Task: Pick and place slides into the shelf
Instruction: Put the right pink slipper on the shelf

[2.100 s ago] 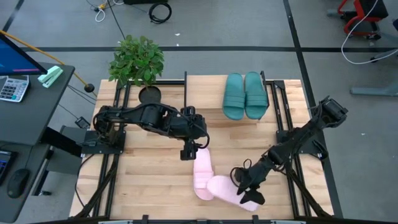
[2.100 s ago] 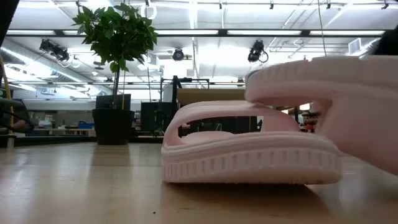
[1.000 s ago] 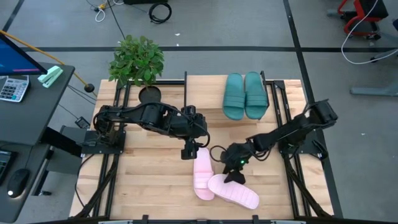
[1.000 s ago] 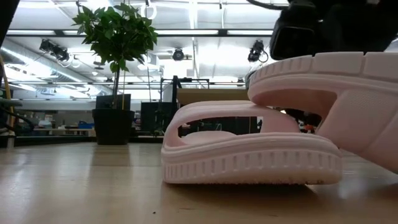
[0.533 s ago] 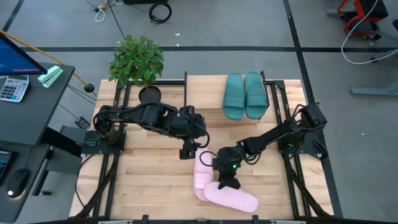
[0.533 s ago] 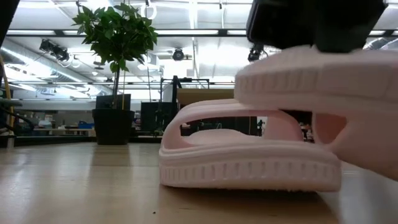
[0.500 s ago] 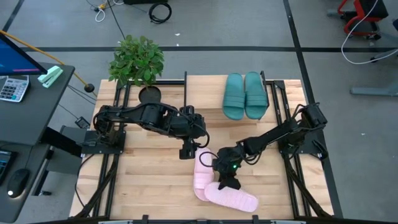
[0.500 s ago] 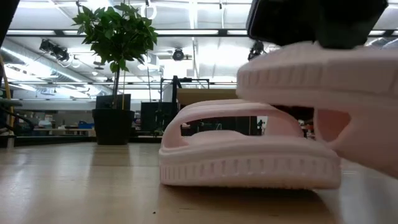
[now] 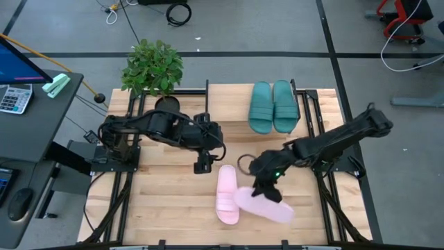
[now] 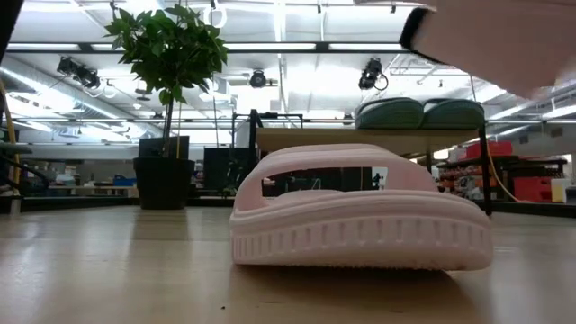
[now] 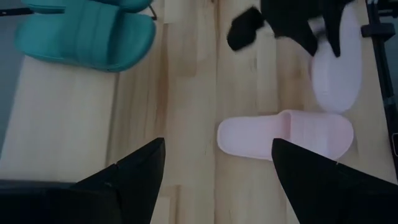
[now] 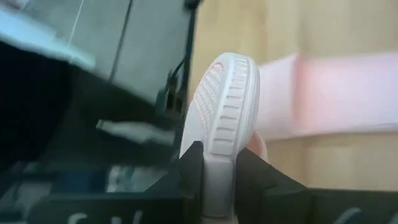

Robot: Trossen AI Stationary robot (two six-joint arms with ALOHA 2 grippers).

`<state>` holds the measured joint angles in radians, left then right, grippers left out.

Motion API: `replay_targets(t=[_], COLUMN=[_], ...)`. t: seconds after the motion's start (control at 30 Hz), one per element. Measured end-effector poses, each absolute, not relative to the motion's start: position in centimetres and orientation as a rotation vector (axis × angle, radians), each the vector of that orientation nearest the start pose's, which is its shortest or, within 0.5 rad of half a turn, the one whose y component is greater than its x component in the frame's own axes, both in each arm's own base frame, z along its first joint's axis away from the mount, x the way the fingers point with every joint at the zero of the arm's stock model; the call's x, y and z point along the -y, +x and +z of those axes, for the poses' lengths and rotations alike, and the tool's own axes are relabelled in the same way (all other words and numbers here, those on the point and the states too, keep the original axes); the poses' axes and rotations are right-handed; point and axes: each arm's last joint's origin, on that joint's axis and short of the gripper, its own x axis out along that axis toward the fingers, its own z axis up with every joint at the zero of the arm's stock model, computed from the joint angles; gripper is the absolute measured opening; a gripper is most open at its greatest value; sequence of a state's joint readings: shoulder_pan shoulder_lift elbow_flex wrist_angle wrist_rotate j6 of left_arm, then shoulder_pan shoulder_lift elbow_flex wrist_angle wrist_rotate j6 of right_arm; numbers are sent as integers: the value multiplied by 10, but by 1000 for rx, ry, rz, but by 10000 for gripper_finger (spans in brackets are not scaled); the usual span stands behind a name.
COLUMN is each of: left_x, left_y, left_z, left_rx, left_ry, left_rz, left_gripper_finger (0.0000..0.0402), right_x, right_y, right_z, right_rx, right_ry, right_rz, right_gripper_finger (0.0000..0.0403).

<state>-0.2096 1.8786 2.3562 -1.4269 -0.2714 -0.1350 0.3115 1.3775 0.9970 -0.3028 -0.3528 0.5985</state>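
Observation:
Two teal slides point(image 9: 273, 105) lie side by side on the shelf's plank top point(image 9: 234, 111) at the table's far side; the low view shows them too point(image 10: 423, 112). One pink slide point(image 9: 227, 194) rests sole down on the table near the front edge. My right gripper point(image 9: 263, 189) is shut on the second pink slide point(image 9: 263, 206), which hangs above the table just right of the first. My left gripper point(image 9: 202, 164) hovers open just beyond and slightly left of the pink slides, with nothing between its fingers. My right gripper pinches the lifted pink slide's ribbed sole edge point(image 12: 219, 142) between its two fingers, which come from above and from the table's right. The slide is turned sole up in the hold and hangs clear of the table and of the other pink slide.
A potted plant point(image 9: 152, 67) stands at the table's far left corner. Black metal frames point(image 9: 125, 187) run along both sides of the table. A dark desk with a calculator point(image 9: 15, 97) stands off to the left. Bare wood lies between the shelf and the pink slides.
My right gripper first moved left with the pink slide's end resting over the other slide, then rose and went right, lifting the slide clear; in the low view it has left all but the top right corner. My left gripper has drawn back a little toward the far left.

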Motion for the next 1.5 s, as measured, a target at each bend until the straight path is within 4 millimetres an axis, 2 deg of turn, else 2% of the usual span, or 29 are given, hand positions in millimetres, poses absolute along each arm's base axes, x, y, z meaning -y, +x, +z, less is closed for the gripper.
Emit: replay_targets(t=[0.2, 0.4, 0.6, 0.8, 1.0, 1.2, 1.33, 1.5], left_x=[61, 59, 59, 59, 58, 58, 58, 58], left_y=[328, 324, 323, 323, 324, 324, 324, 324], left_z=[454, 457, 456, 456, 456, 456, 456, 456], left_rx=[-883, -874, -887, -888, -888, -888, -889, -889], left_ry=[101, 103, 107, 107, 107, 108, 108, 107], left_rz=[156, 166, 167, 167, 173, 173, 173, 173], left_gripper_finger=[298, 298, 298, 298, 298, 298, 298, 298], right_x=[-82, -65, -50, -25, -9, 6, 16, 37], right_y=[247, 220, 198, 184, 184, 192, 204, 227], right_z=[311, 342, 362, 376, 395, 408, 406, 390], right_rx=[-622, -396, -243, -106, 67, 174, 161, 53], right_ry=[549, 497, 446, 441, 368, 131, -53, -255], right_rz=[209, 1, -150, -330, -366, -357, -351, -344], right_gripper_finger=[58, 58, 58, 58, 57, 57, 57, 57])
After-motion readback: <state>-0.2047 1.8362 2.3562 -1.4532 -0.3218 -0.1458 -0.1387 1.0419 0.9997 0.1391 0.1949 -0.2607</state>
